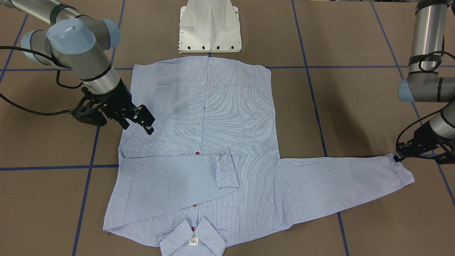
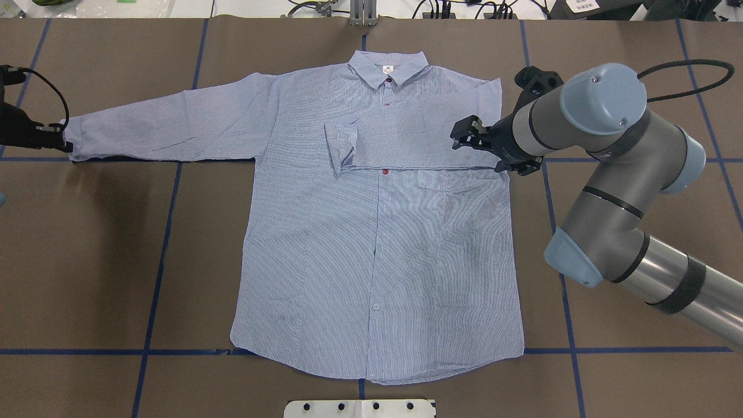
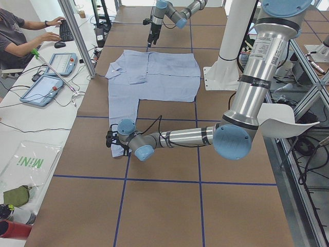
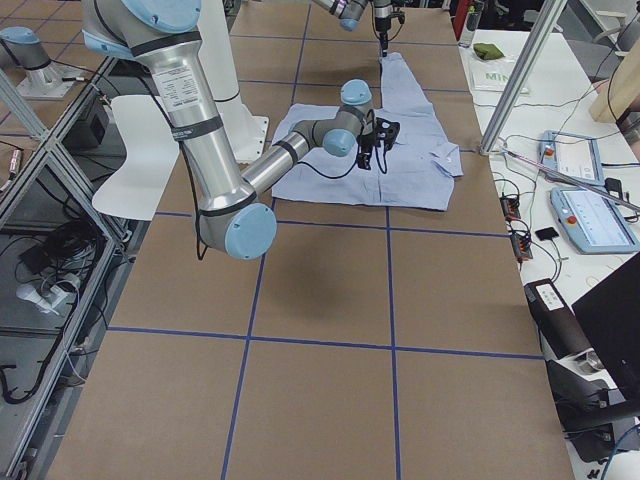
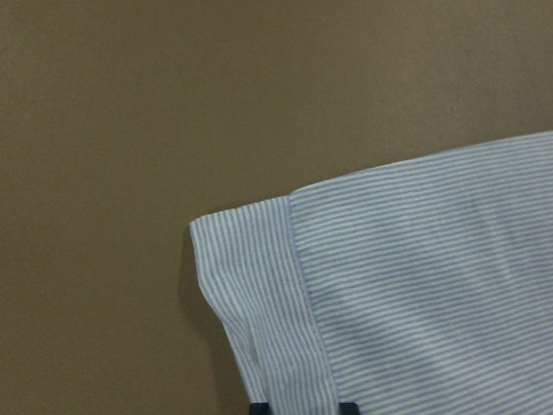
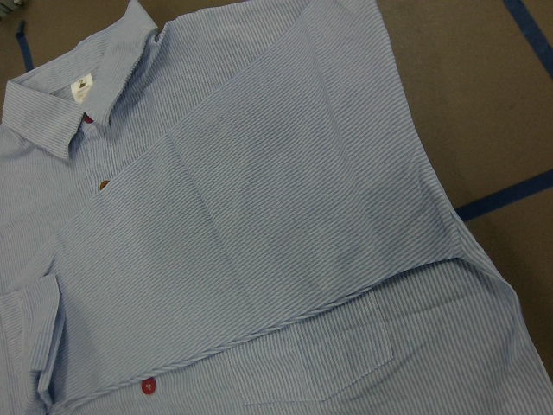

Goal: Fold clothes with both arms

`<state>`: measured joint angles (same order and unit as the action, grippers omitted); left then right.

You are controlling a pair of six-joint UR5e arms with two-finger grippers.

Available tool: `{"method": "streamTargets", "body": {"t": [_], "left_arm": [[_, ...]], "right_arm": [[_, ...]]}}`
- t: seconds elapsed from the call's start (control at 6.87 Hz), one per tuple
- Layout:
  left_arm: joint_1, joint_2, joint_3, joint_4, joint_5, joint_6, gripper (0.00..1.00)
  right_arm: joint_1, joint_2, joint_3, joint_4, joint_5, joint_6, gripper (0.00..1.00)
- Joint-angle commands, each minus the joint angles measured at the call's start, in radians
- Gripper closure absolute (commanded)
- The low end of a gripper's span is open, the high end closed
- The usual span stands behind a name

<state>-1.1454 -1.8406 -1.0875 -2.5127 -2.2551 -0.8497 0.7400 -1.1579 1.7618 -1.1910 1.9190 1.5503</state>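
On the counter (image 2: 104, 261) one shirt (image 2: 377, 244) lies flat, buttons up. Its long axis runs from the hem, just short of the base (image 1: 209, 28), to the collar (image 2: 388, 65) near the far edge. Of its two sleeves, the right one (image 2: 406, 139) is folded across the chest and the left one (image 2: 174, 125) stretches straight out sideways. The left gripper (image 2: 58, 136) is at that sleeve's cuff (image 5: 259, 294), closing on it. The right gripper (image 1: 138, 125) hangs over the shirt's right side, jaws apart, holding nothing. Bare counter spreads wide on both sides of the body.
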Motion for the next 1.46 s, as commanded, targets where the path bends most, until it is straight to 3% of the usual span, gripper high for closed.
{"method": "streamTargets", "body": {"t": [0.0,0.44,0.58,0.73,0.87,1.17,1.31], "left_arm": [[-0.016,-0.003,-0.029,0.018,-0.006,-0.005,1.0],[-0.011,-0.086,-0.328,0.378,-0.003,-0.118,1.0],[0.01,-0.159,-0.362,0.417,-0.004,-0.25,1.0],[0.13,-0.224,-0.406,0.417,0.005,-0.443,1.0],[0.247,-0.359,-0.397,0.42,0.056,-0.656,1.0],[0.392,-0.53,-0.355,0.42,0.179,-0.833,1.0],[0.444,-0.649,-0.25,0.411,0.237,-0.9,1.0]], "right_arm": [[-0.002,0.001,0.001,0.001,0.0,0.001,0.0],[0.03,-0.04,0.021,0.004,0.02,-0.003,0.0],[0.053,-0.086,0.033,0.01,0.029,-0.065,0.0],[0.079,-0.141,0.033,0.013,0.029,-0.14,0.0],[0.125,-0.191,0.051,0.016,0.044,-0.204,0.0],[0.226,-0.288,0.065,0.018,0.116,-0.364,0.0],[0.236,-0.301,0.068,0.018,0.127,-0.374,0.0]]}}
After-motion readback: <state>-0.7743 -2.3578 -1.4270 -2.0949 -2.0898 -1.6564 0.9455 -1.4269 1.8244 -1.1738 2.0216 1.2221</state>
